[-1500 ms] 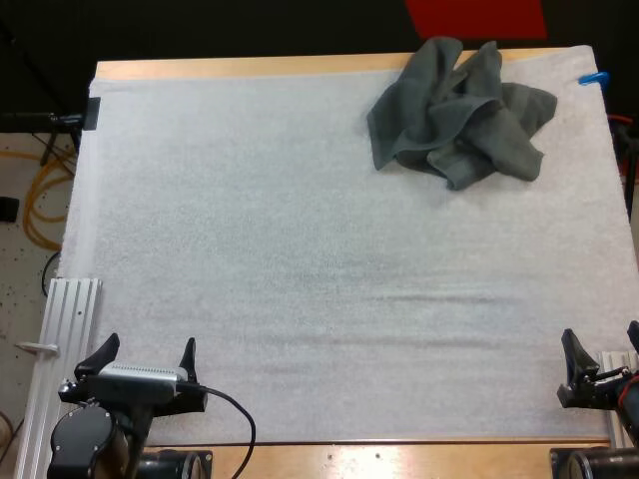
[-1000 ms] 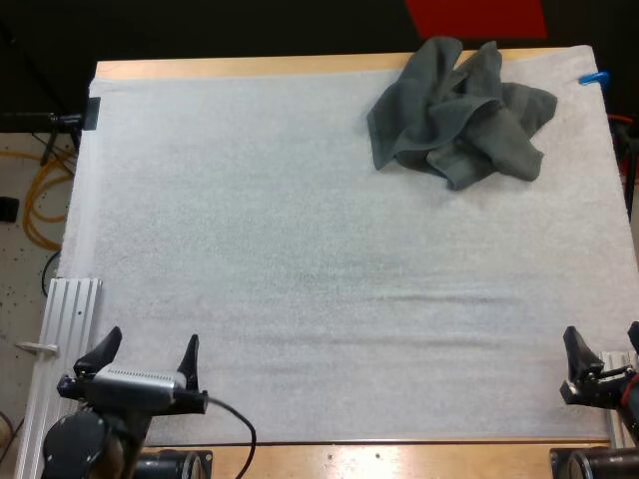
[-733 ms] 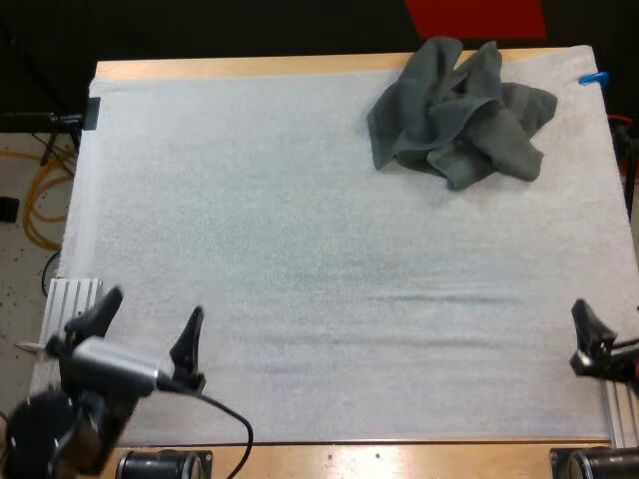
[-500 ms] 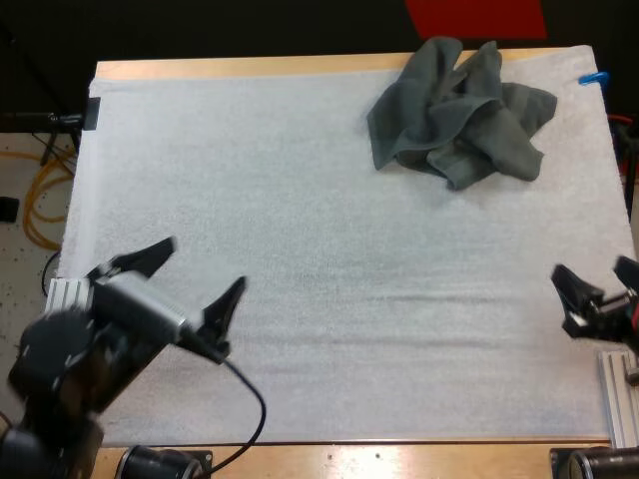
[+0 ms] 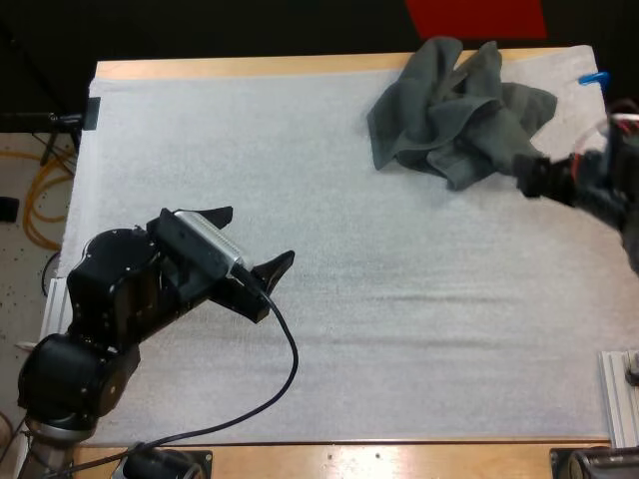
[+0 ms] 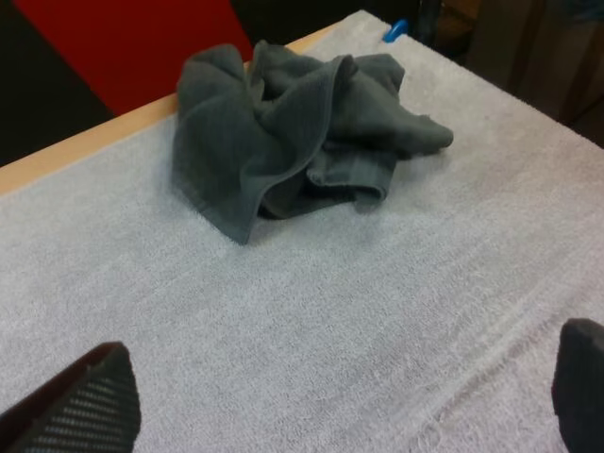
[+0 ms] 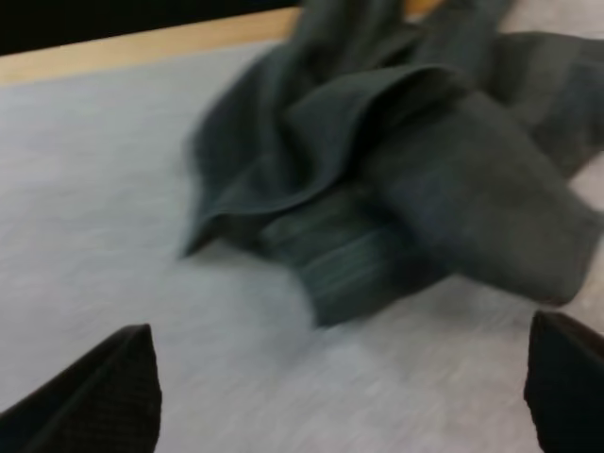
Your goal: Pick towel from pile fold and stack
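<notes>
left gripper (image 5: 262,233) hangs over the near left part of the white mat (image 5: 329,329), its two black fingers (image 6: 85,406) spread wide with nothing between them, aimed toward the crumpled towel (image 5: 454,115) and well apart from it. right gripper (image 7: 340,377) sits at the towel's near right edge, fingers likewise parted and clear of the cloth. the dark grey-green towel lies bunched at the far right of the mat, near the wooden table (image 5: 250,66) edge, its long axis running side to side along that edge, loose folds peaking toward the far side.
</notes>
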Robot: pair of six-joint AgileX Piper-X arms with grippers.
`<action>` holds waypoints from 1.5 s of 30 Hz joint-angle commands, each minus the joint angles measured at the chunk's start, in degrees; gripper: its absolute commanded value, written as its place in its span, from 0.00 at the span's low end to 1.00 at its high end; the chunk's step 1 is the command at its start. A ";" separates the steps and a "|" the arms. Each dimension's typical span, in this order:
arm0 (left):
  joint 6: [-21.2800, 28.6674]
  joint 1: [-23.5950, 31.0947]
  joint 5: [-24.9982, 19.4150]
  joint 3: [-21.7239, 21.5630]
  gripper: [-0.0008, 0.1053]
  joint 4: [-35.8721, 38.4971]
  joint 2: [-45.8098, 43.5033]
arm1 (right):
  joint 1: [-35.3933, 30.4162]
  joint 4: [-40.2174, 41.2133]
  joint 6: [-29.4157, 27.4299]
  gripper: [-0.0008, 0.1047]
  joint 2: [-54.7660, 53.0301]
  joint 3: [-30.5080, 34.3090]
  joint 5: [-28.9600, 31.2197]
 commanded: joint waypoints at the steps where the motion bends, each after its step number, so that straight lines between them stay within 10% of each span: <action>1: -0.13 -0.28 0.50 -0.62 0.81 -0.61 -0.02 | 0.00 -2.03 -0.56 0.73 3.64 -1.91 2.07; 17: -1.96 -0.28 0.50 -0.62 0.81 -0.46 -0.02 | 0.00 -2.66 6.59 0.71 43.27 -23.81 6.86; 21: -2.10 -0.28 0.50 -0.62 0.81 -0.46 -0.02 | 0.00 0.24 8.42 0.33 46.46 -27.01 6.97; 23: -2.27 -0.28 0.50 -0.62 0.81 -0.46 -0.02 | 0.00 1.28 8.31 0.03 46.52 -27.56 6.76; 45: -2.26 -0.28 2.96 -1.57 0.81 -1.76 -0.79 | 0.17 13.23 -3.73 0.01 10.75 -32.25 9.44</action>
